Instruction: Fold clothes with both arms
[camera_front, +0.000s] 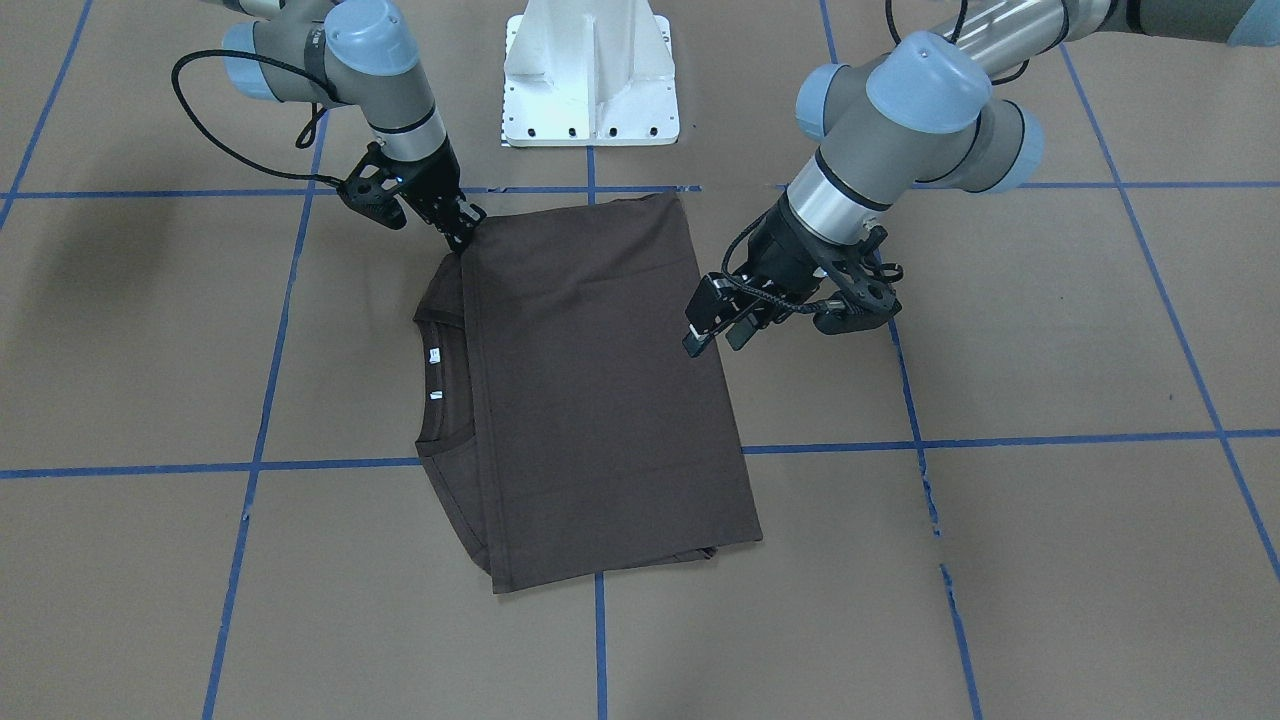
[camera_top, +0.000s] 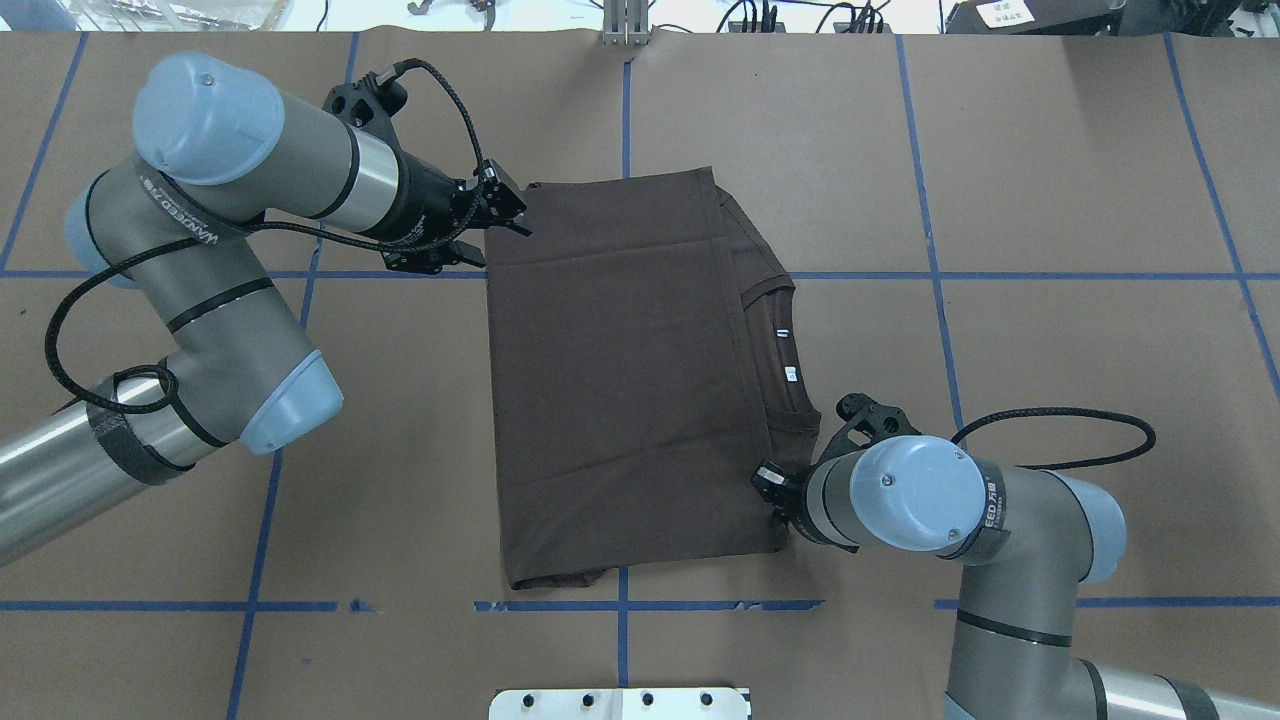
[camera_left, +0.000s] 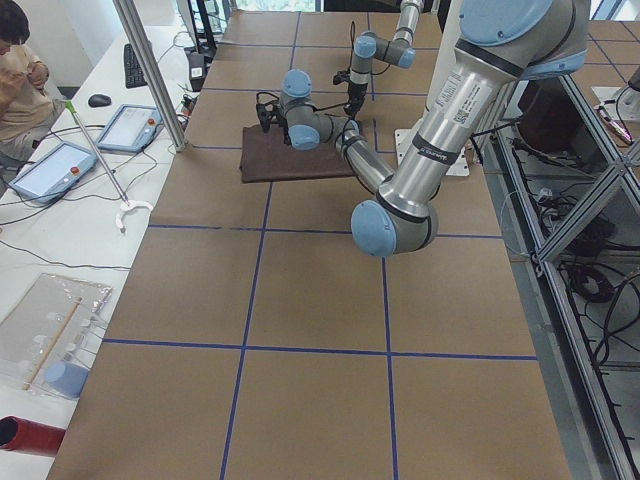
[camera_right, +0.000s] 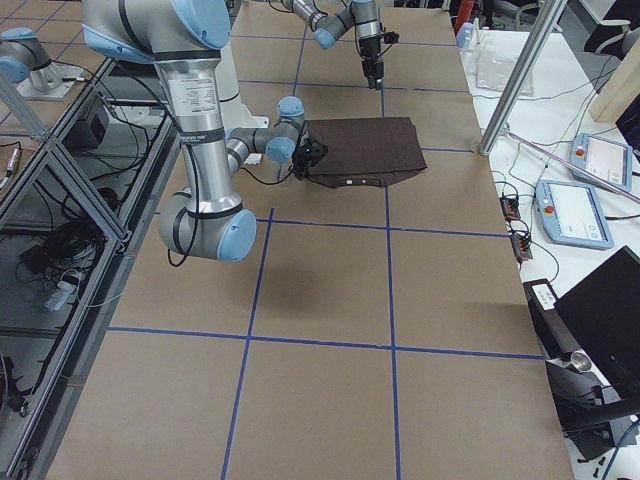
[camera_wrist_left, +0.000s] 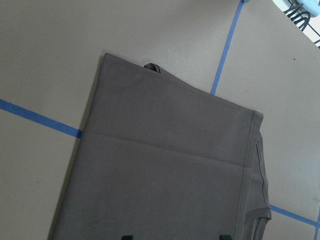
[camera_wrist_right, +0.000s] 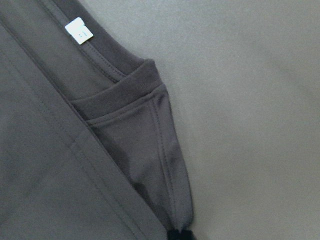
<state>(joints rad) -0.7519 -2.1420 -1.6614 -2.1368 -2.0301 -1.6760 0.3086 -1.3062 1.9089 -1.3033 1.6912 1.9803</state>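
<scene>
Closest to the right wrist lens, a peak of the dark brown T-shirt (camera_wrist_right: 150, 150) narrows to a point between the black tips of the right gripper (camera_wrist_right: 180, 235). That gripper is clenched on this corner, just beside the ribbed collar (camera_wrist_right: 125, 90) and a white neck tag (camera_wrist_right: 80, 31). From this pincer the folded shirt lies flat on the brown table (camera_front: 1050, 350), running forward, away from the robot, along its long axis and sideways toward the other arm. The left gripper (camera_front: 717, 332) hangs released, fingers apart and empty, raised over the shirt's opposite long edge and clear of the cloth. The right arm is the nearer. Probably the left must descend onto that edge. Nothing blocks it. The white pedestal base (camera_front: 590, 80) stands behind the right pincer.
</scene>
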